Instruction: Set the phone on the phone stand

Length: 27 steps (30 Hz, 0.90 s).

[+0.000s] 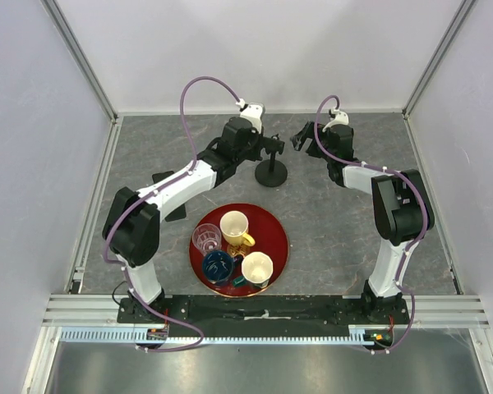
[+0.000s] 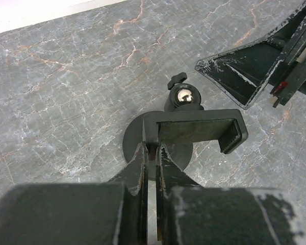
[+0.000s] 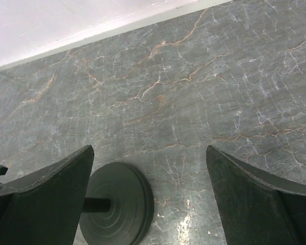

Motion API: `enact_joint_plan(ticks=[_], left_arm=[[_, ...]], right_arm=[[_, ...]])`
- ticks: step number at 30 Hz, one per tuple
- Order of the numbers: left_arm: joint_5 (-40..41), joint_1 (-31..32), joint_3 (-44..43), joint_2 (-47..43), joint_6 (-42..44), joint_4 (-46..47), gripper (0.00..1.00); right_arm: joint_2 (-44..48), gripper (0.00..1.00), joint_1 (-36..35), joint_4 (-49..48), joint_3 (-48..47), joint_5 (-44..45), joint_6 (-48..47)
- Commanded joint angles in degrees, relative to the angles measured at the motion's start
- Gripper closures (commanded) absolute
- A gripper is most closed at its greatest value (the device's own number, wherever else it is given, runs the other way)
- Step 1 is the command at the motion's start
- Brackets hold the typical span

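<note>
The phone stand [image 1: 271, 171] stands on the grey marbled table at the back middle, with a black disc base, a thin stem and a clamp head on top. My left gripper [image 1: 261, 144] is shut on the left edge of the clamp head [image 2: 199, 127]; the fingertips [image 2: 143, 153] pinch that edge above the disc base [image 2: 132, 145]. My right gripper [image 1: 302, 138] hovers open and empty just right of the stand. In the right wrist view it [image 3: 149, 149] has the stand's base [image 3: 120, 204] near its left finger. The phone is out of view.
A red round tray [image 1: 273, 231] lies in the near middle, carrying a yellow mug [image 1: 235, 227], a clear glass [image 1: 206, 238], a blue cup [image 1: 218, 267] and a cream cup [image 1: 256, 267]. A flat black object [image 1: 177, 212] pokes out under the left arm. White walls enclose the table.
</note>
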State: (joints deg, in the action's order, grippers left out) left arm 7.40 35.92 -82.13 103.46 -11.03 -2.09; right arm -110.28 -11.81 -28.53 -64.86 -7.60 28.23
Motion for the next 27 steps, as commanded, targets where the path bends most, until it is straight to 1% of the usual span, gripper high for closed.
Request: enact_joint_plan(ticks=[1, 2, 3, 4, 7, 9, 10, 12, 13, 14, 15, 16, 18, 20, 21, 22, 23, 24, 27], left_arm=[[1.74, 0.64, 0.83, -3.70, -1.45, 5.79, 0.97], [1.57, 0.64, 0.74, -4.23, -2.06, 5.43, 0.83], [1.31, 0.64, 1.00, -4.67, -2.24, 5.34, 0.73], [0.87, 0.64, 1.44, -5.19, -2.42, 5.77, 0.57], [-0.10, 0.64, 3.02, -6.78, -2.68, 6.48, 0.41], [-1.07, 0.55, 3.90, -8.35, -2.51, 6.75, 0.38], [-1.42, 0.55, 4.25, -9.15, -2.33, 7.01, 0.36], [-2.47, 0.47, 6.27, -12.21, -2.25, 8.32, 0.36], [-2.48, 0.46, 8.19, -13.53, -1.98, 9.02, 0.35], [-2.48, 0.20, 9.34, -14.59, -1.89, 11.03, 0.34], [-2.65, -0.06, 10.75, -17.21, -1.72, 12.27, 0.33], [-3.09, -0.41, 13.28, -18.28, -1.63, 13.67, 0.32], [-4.14, -1.81, 15.58, -21.00, -1.54, 16.84, 0.31], [-6.60, -3.13, 18.31, -22.07, -1.10, 18.78, 0.30], [-7.13, -3.49, 19.01, -22.33, -0.75, 20.35, 0.30], [-9.92, -3.75, 19.89, -22.51, 0.47, 20.89, 0.30], [-10.73, -4.10, 20.25, -22.43, 1.18, 21.07, 0.30], [-11.61, -4.28, 20.60, -22.16, 1.88, 21.59, 0.30], [-14.95, -5.95, 21.57, -21.72, 3.73, 21.77, 0.30]], right_arm=[[3.14, 0.02, -0.05, 0.93, -1.06, 1.70, -1.60], [3.23, 0.02, 0.04, 1.55, -1.06, 1.97, -1.60], [3.32, 0.02, -0.05, 2.07, -1.06, 2.41, -1.60], [3.58, 0.02, 0.04, 3.56, -1.06, 2.67, -1.60], [5.33, 0.02, -0.05, 6.98, -0.88, 4.08, -1.77], [7.70, 0.02, -0.05, 8.40, -0.09, 3.99, -2.65], [8.58, 0.02, -0.05, 11.28, 0.00, 4.60, -3.00], [11.13, 0.02, 0.04, 15.42, -0.18, 5.74, -3.79], [13.05, 0.02, 0.12, 19.96, -0.27, 7.14, -4.40], [14.03, 0.02, 0.04, 22.18, -0.09, 7.24, -5.45], [15.17, 0.02, 0.04, 26.38, 0.26, 9.77, -5.64], [17.36, 0.02, 0.12, 28.34, 0.96, 12.58, -5.73], [19.30, 0.02, 1.52, 35.69, 1.05, 14.45, -5.47], [21.15, 0.02, 4.67, 39.59, 0.79, 13.23, -5.29], [21.59, 0.02, 5.91, 43.35, 0.53, 13.05, -5.20], [21.86, 0.02, 6.97, 45.39, -0.69, 13.22, -5.46], [21.77, 0.02, 9.07, 47.50, -1.40, 14.44, -5.81], [21.51, 0.02, 9.96, 51.61, -2.37, 15.76, -6.16], [19.67, 0.02, 15.14, 56.73, -5.71, 18.05, -6.52]])
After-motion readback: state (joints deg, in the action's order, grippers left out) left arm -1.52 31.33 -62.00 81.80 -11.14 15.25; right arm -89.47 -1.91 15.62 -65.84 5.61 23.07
